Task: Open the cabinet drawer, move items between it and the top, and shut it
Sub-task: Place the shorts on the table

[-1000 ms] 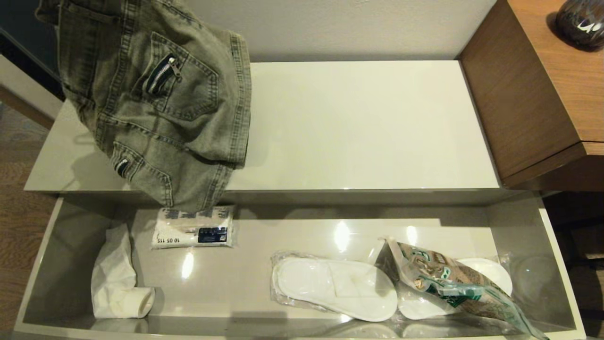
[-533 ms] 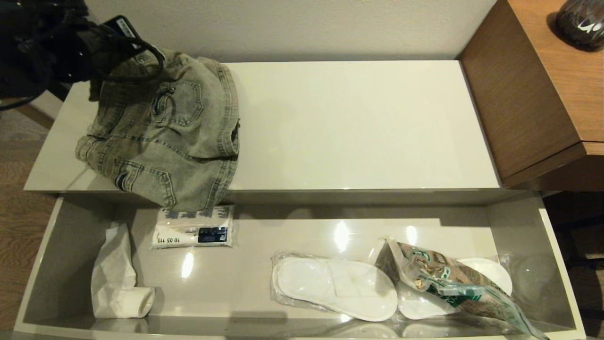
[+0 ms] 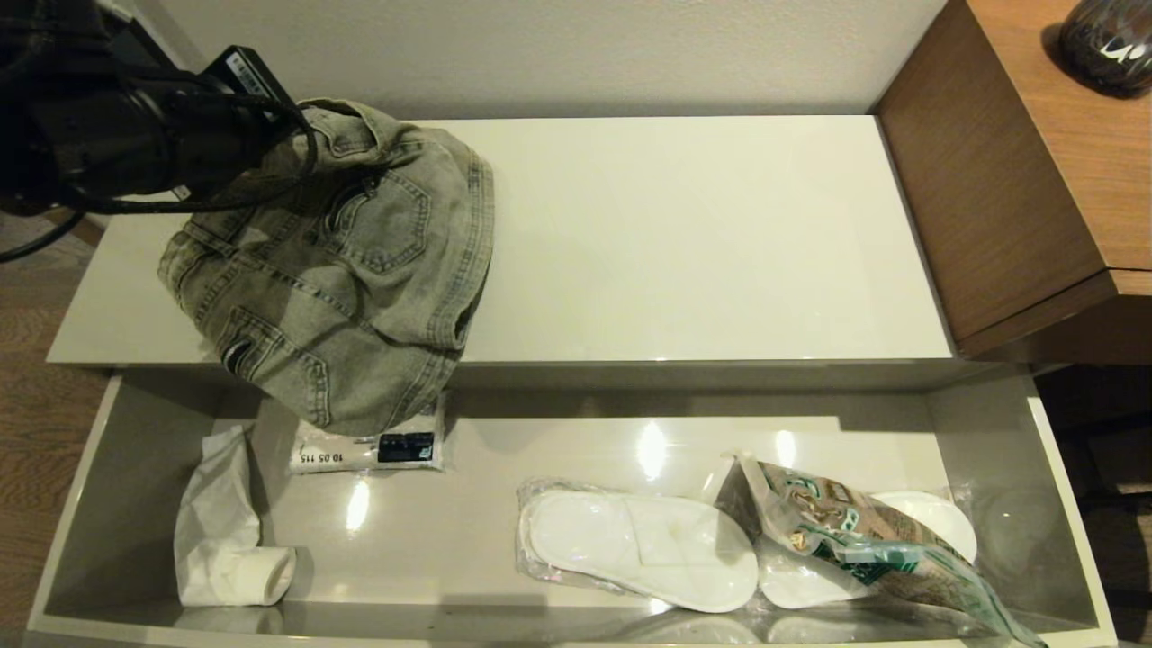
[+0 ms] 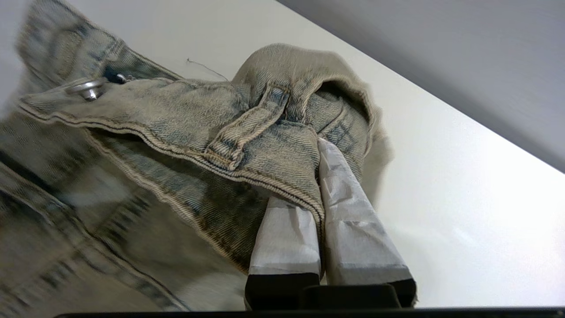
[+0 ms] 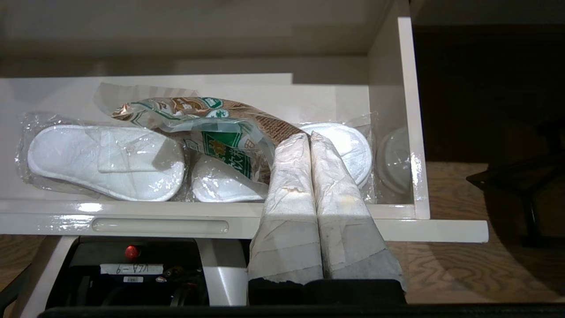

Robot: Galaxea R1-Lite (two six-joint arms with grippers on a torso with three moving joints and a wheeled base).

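Head view gives me the left gripper [image 4: 318,145] clamped on the denim garment [image 3: 351,270], which lies at the top's [image 3: 702,234] left end, spilling over its front edge. Right gripper [image 5: 310,138], fingers together, is empty before the open cabinet drawer [image 3: 1066,504]; food bag [image 3: 864,535] near its right end.

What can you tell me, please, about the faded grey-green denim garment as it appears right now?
The faded grey-green denim garment is washed, heavily stitched cloth with patch pockets, a belt loop and a metal button. It lies crumpled on the left part of the glossy cream-white cabinet top, its lower edge hanging over the front edge above the open cream drawer and covering part of the white-and-blue tissue pack. The left gripper is shut on its waistband fold.
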